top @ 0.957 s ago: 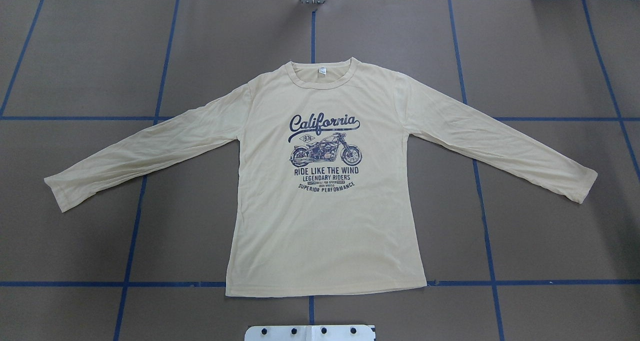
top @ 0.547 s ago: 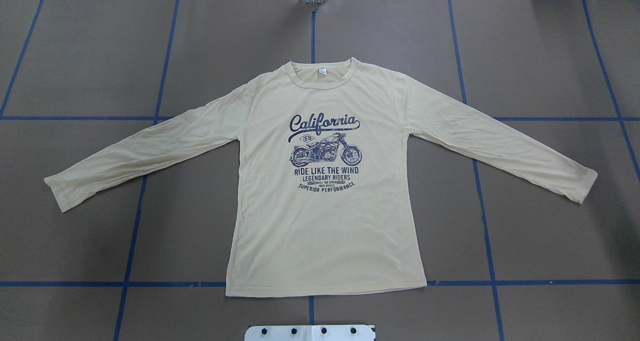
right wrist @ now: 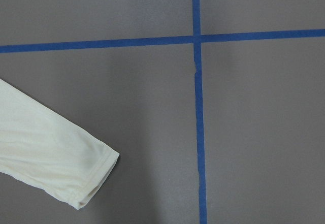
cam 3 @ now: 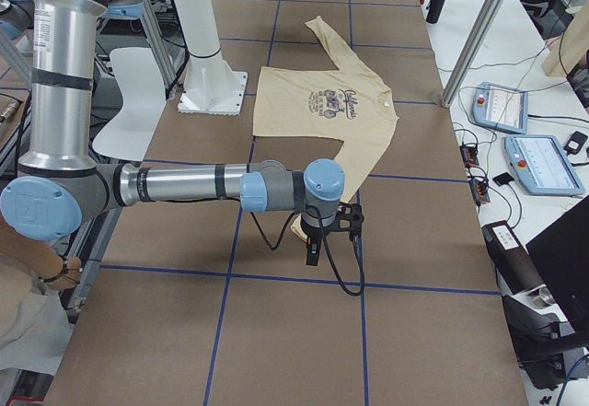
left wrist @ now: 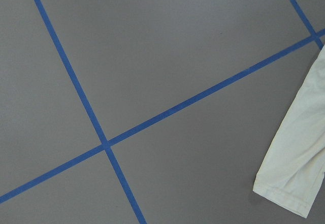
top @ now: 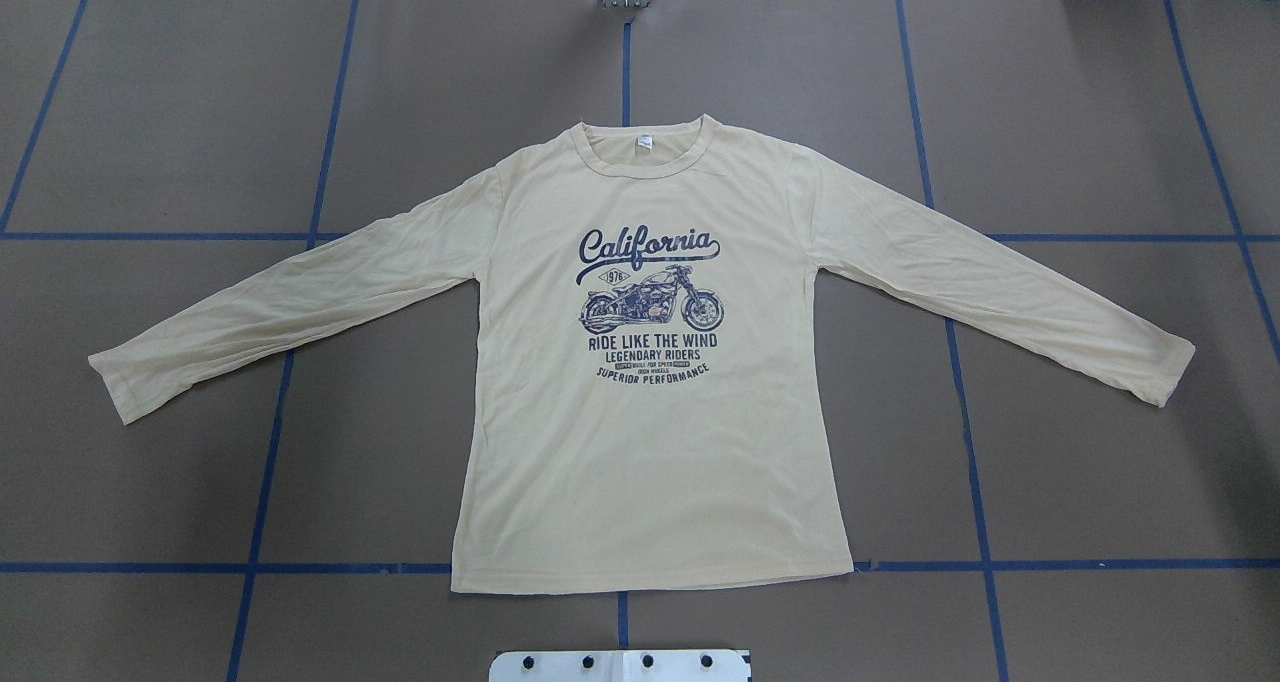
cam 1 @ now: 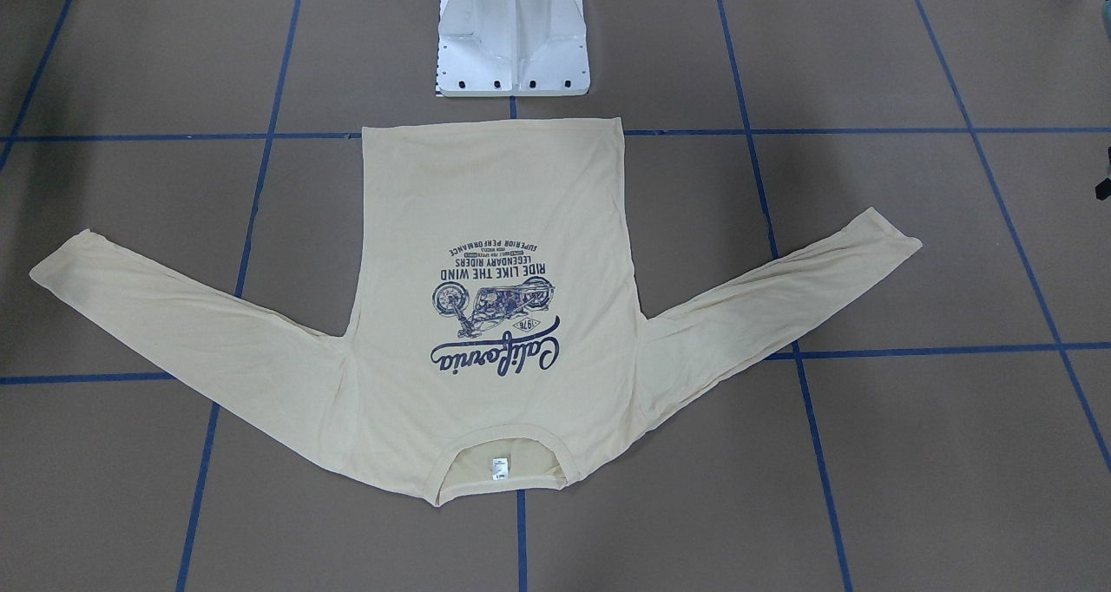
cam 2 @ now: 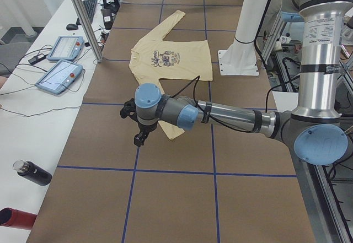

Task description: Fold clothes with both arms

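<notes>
We see the T-shirt (top: pixel 640 442) lying flat and print-up in the middle of the tabletop (top: pixel 1050 482), with its sleeves spread along the tabletop's length. The left pincer (cam 2: pixel 139 139) hangs just beyond the left cuff (left wrist: pixel 289 188), and the right pincer (cam 3: pixel 313 255) just beyond the right cuff (right wrist: pixel 94 178). We can tell that each pincer is apart. We judge each cuff falls to its nearer arm.
</notes>
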Available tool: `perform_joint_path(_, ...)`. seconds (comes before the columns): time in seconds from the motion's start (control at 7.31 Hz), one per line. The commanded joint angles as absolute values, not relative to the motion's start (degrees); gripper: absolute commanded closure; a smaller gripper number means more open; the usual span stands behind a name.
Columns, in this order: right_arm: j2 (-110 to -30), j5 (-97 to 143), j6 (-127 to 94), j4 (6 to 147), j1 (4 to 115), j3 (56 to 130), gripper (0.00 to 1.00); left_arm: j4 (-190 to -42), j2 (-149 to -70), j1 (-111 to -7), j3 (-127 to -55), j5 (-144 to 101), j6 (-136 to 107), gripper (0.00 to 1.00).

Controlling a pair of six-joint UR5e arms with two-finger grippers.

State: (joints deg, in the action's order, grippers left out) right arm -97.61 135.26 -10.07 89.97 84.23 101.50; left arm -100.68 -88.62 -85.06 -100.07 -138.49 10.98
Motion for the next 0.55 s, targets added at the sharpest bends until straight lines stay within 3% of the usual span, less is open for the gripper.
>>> perform_joint_path(0.0,-98.08,135.09,-10.46,88.34,82.46,102.64,0.00,-100.90,-88.42,-84.99,-100.37,-138.69,10.99,0.00)
perform_joint_path(0.41,-98.09,136.40,-10.72,87.54,80.08,101.69,0.00,-100.90,-88.42,-84.99,-100.28,-138.69,10.99,0.00)
